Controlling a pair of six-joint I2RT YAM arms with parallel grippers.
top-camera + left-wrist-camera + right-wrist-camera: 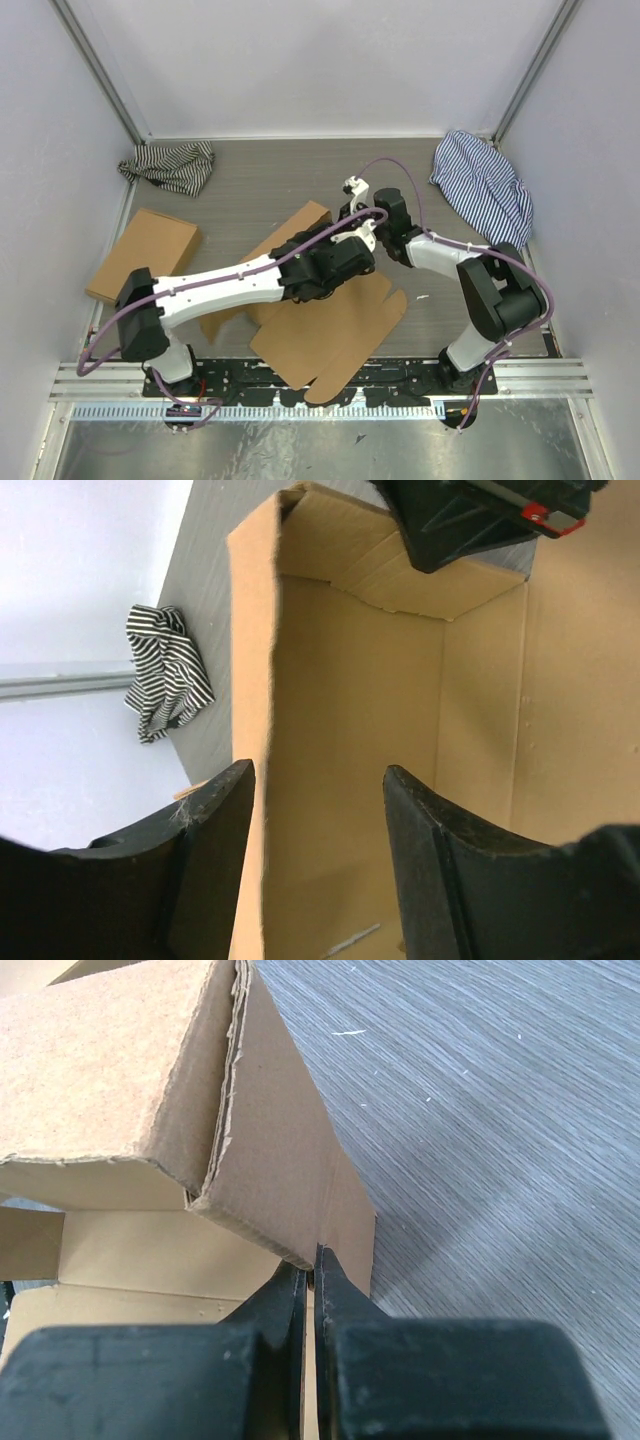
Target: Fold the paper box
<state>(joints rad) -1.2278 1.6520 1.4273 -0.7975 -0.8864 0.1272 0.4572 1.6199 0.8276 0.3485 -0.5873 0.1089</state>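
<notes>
Right jaws clenched on flap edge of plain brown die-cut cardboard box, centre of worktop; left jaws released, in the air above the box. Likely light, stiff, springy at creases: you should grip flap edges near folds.

No writing, label, brand, number or sign can be read in any of the views.
</notes>
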